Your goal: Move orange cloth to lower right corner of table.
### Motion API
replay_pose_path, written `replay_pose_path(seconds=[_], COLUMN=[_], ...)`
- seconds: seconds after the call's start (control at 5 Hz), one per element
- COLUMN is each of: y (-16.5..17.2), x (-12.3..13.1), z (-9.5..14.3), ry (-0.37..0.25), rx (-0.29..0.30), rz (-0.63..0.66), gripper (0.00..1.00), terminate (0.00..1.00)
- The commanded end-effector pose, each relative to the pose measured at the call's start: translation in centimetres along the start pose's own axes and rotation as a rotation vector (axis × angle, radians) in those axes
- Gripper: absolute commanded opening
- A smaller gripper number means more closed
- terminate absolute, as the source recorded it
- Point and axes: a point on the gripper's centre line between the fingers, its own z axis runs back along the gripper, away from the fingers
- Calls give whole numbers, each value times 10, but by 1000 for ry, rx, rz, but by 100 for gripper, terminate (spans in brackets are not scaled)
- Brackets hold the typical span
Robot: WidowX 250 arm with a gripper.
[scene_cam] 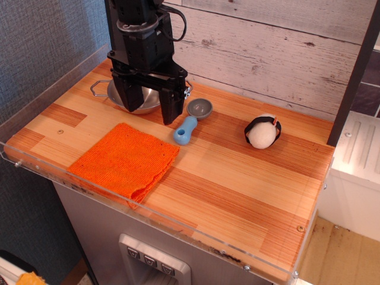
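Near the surface's [249, 196] left front, the orange cloth [124, 159] looked limp, light; pinch an edge; jaws apart, empty.

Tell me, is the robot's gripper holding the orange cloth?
No, the gripper hangs open above the steel bowl, while the orange cloth lies flat on the table, apart from it.

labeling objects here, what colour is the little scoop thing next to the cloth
Light blue scoop with a grey bowl end, clearest in the observation.image view.
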Motion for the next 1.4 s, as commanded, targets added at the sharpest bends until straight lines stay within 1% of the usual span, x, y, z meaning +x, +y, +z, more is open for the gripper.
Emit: replay_pose_path(seconds=[0.0, 0.2, 0.4, 0.6, 0.8, 1.0, 1.2], y=[0, 10, 23, 38, 43, 43, 40], x=[0, -25, -50, -73, -75, -65, -49], z=[0, -7, -16, -28, -34, -31, -22], ry=[0, -19, -4, -12, -32, -56, -93], rx=[0, -8, 31, 83, 86, 92, 55], rz=[0, -1, -16, -38, -30, -18, -10], gripper=[100, 100, 100, 100, 100, 100, 100], terminate=[0, 0, 0, 0, 0, 0, 0])
